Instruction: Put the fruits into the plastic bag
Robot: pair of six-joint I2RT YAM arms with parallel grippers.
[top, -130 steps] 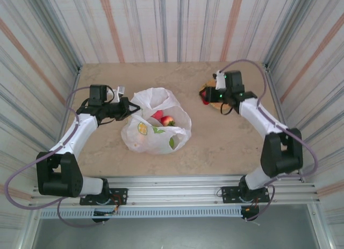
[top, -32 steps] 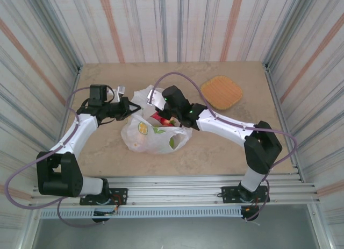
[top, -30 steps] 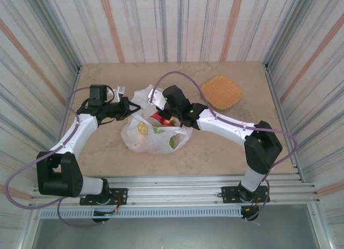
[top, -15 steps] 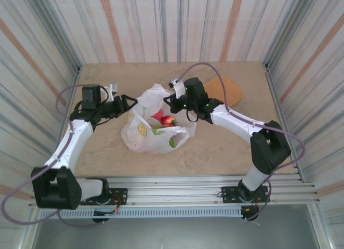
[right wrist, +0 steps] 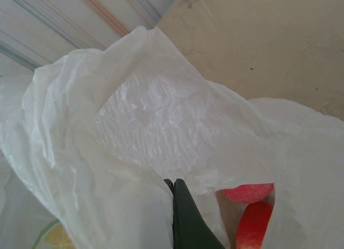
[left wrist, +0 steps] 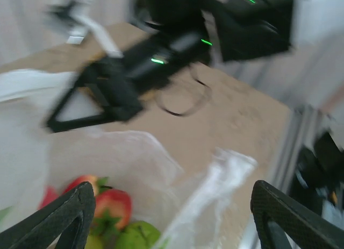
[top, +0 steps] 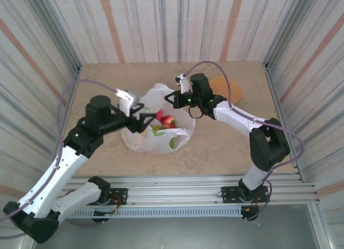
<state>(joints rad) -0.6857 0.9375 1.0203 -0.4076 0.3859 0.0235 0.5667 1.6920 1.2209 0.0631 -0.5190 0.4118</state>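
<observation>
From above, the plastic bag (top: pixel 153 141) lies on the desk (top: pixel 226 144) a little left of its middle. Its mouth faces up and the fruits are inside, where a red apple (top: pixel 168 120) and a green fruit (top: pixel 159 134) show through the opening. The left hand (top: pixel 144 122) hangs over the bag's left rim, spread wide and holding nothing. The right hand (top: pixel 171 97) is at the bag's far rim. Behind its arm a tan woven tray (top: pixel 232 90) lies toward the far right corner. The left wrist view is blurred. There the left hand (left wrist: pixel 173 191) gapes over the bag's mouth, above red and green fruits (left wrist: pixel 114 201), with the right hand (left wrist: pixel 107 98) beyond. In the right wrist view, the right hand (right wrist: pixel 173 182) is closed tight against a fold of the bag (right wrist: pixel 134 114). Whether film is pinched I cannot tell.
</observation>
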